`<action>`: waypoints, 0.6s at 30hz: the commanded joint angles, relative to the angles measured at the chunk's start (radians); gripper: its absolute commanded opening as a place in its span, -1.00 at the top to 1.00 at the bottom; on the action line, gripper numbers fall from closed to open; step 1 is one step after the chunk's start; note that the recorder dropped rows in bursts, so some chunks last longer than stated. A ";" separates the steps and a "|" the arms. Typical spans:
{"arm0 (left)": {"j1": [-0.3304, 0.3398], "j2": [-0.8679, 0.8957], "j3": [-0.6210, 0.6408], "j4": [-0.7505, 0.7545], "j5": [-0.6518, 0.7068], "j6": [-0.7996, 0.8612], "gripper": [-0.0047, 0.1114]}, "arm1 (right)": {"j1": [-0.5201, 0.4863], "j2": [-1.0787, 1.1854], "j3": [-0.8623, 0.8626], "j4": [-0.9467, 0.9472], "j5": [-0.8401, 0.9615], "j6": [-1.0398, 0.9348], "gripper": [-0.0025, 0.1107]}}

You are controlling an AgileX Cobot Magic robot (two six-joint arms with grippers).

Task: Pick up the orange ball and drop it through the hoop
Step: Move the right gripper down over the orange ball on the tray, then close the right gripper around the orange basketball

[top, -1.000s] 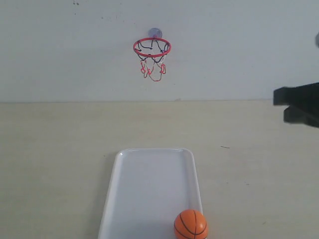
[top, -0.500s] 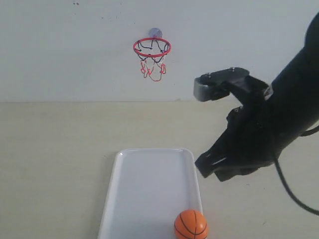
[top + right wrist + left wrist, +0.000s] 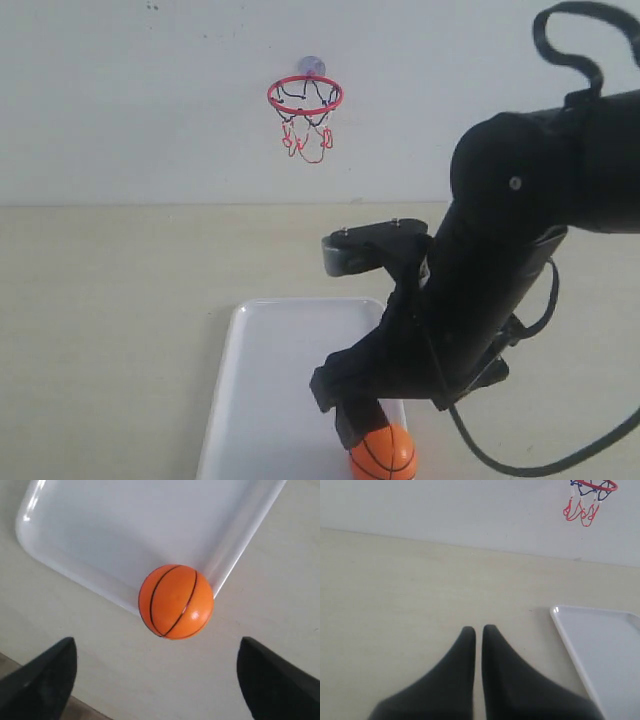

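Note:
The orange ball [image 3: 383, 455] [image 3: 176, 601] rests at the near right corner of the white tray [image 3: 270, 370], against its rim. My right gripper [image 3: 157, 647] hangs directly over the ball, open wide, with a dark finger [image 3: 47, 675] on each side and nothing between them. Its arm [image 3: 490, 290] covers the tray's right edge in the exterior view. The hoop [image 3: 305, 95] [image 3: 592, 486], with a red ring and hanging net, is fixed to the back wall. My left gripper [image 3: 478, 629] is shut and empty over bare table left of the tray [image 3: 600, 645].
The tray [image 3: 130, 525] lies lengthwise in the middle of the pale table. A plain white wall rises behind the table. The right arm's black cable [image 3: 570, 45] loops above it.
The right arm swept in from the right edge, down and leftward, and now hangs over the ball. Ball, tray and hoop have not moved.

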 commanded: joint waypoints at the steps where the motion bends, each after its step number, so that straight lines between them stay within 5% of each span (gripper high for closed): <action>1: -0.001 -0.002 0.002 0.005 0.001 0.003 0.85 | 0.002 0.068 -0.007 0.000 -0.012 0.055 -0.54; 18: -0.001 -0.002 0.002 0.005 0.001 0.003 0.85 | 0.000 0.193 -0.007 0.019 -0.139 0.074 -0.54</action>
